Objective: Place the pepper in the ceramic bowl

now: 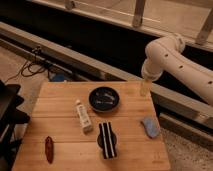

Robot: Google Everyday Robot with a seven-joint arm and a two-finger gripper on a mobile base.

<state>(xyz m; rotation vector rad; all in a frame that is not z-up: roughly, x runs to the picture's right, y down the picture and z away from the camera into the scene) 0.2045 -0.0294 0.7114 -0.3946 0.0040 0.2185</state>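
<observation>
The pepper (49,148) is small, slender and dark red. It lies at the front left of the wooden table (65,100). The ceramic bowl (104,98) is round, glossy black with pale glints inside, and sits at the table's back middle. The white arm (170,55) reaches in from the right. My gripper (145,88) hangs down over the table's back right edge, to the right of the bowl and far from the pepper.
A white tube with a label (83,116) lies left of centre. A dark round thing with a black-and-white striped piece (107,139) sits in front of the bowl. A blue object (150,126) lies near the right edge. Cables (35,66) run on the floor at back left.
</observation>
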